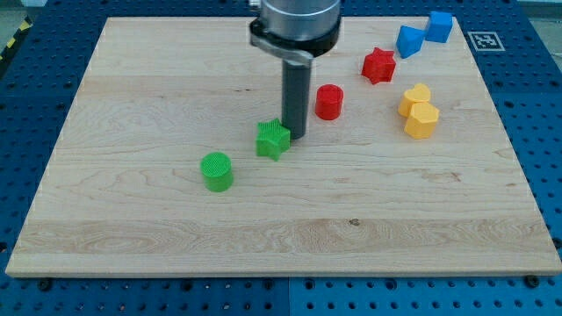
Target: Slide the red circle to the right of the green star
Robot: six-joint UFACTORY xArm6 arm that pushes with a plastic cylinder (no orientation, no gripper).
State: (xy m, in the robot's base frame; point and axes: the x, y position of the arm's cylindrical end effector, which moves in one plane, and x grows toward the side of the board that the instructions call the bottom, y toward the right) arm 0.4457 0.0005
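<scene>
The red circle [328, 102] stands on the wooden board [158, 79] right of centre, toward the view's top. The green star [272, 139] lies lower and to its left, near the board's middle. My rod comes down from the view's top, and my tip [294, 136] rests at the green star's right edge, touching it or nearly so. The tip is below and to the left of the red circle, a short gap apart from it.
A green circle [216, 171] sits left of and below the star. A red star [378, 65] lies right of the red circle. Two yellow blocks [419, 111] sit at the right. Two blue blocks [424, 33] are at the top right.
</scene>
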